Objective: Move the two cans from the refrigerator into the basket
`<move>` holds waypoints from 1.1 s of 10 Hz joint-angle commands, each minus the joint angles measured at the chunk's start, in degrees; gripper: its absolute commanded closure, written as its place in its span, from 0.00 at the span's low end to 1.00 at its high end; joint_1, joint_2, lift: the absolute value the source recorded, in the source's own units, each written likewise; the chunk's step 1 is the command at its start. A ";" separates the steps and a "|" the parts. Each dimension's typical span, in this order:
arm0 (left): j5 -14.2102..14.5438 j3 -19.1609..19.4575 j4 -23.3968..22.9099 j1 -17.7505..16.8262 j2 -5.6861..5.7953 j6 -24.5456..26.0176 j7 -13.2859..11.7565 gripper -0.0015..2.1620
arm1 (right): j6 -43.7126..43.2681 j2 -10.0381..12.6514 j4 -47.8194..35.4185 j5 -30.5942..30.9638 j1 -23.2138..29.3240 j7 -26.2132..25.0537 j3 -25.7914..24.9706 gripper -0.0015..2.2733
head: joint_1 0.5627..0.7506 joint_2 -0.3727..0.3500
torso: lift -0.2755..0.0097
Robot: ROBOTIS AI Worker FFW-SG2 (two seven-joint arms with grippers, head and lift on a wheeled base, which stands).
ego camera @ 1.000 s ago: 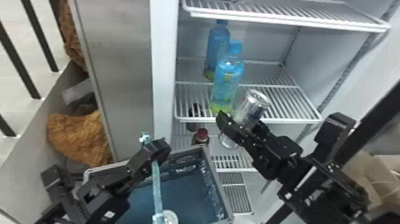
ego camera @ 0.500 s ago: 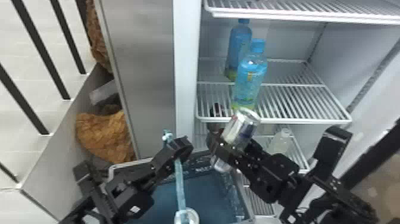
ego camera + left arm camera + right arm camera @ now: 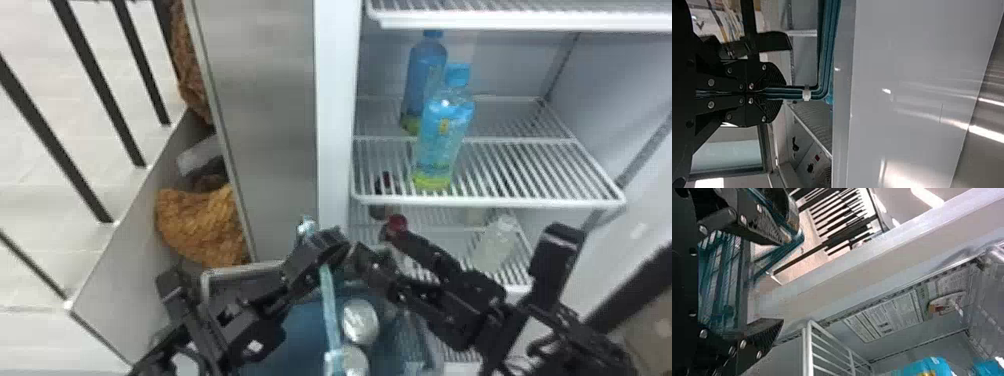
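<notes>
The silver can [image 3: 360, 322] has left the right tool [image 3: 376, 242], now spread, and joined the other can [image 3: 354, 361] in the basket [image 3: 300, 332]; the left tool [image 3: 334, 245] pinches the basket handle [image 3: 327, 295].

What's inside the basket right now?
Two cans in the basket: one can and, nearer the robot, a second can, partly behind the handle. The left arm hides part of the interior; can't tell what's there.

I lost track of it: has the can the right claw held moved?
Yes. Judged against the shelf with the blue bottles, the can has moved down and left. It now shows within the basket, below the open right claw.
</notes>
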 commanded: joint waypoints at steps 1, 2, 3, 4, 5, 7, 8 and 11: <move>-0.02 0.01 0.05 0.03 0.00 -0.04 0.10 0.56 | -2.30 0.40 0.52 0.01 0.12 0.28 -1.46 0.05 | 0.70 0.49 | 0.84; 0.09 0.12 0.05 0.03 0.00 -0.18 0.10 0.56 | -4.27 0.75 0.66 0.47 0.54 0.90 -2.26 0.05 | 0.70 0.47 | 0.84; 0.09 0.35 0.05 0.17 0.00 -0.18 0.10 0.56 | -6.52 0.93 1.22 0.47 0.96 1.42 -2.83 0.05 | 0.70 0.46 | 0.84; 0.09 0.46 0.05 0.31 0.09 -0.18 0.01 0.56 | -8.07 1.28 1.22 0.70 1.94 2.13 -3.86 0.05 | 0.70 0.44 | 0.84; 0.09 0.69 0.05 0.46 0.00 -0.18 0.01 0.56 | -9.75 1.72 0.94 1.15 3.35 2.39 -5.00 0.05 | 0.70 0.43 | 0.84; -0.02 1.15 0.05 0.74 0.09 -0.18 -0.08 0.56 | -14.25 3.39 1.93 2.98 5.74 4.50 -9.00 0.05 | 0.70 0.39 | 0.84; -0.02 1.38 0.05 1.02 0.09 -0.18 0.01 0.56 | -15.24 3.92 1.65 3.33 7.01 4.50 -10.03 0.05 | 0.70 0.38 | 0.84; -0.02 1.84 0.05 1.02 0.09 -0.47 -0.08 0.56 | -20.30 5.59 -0.46 4.81 11.08 7.05 -16.20 0.06 | 0.70 0.29 | 0.84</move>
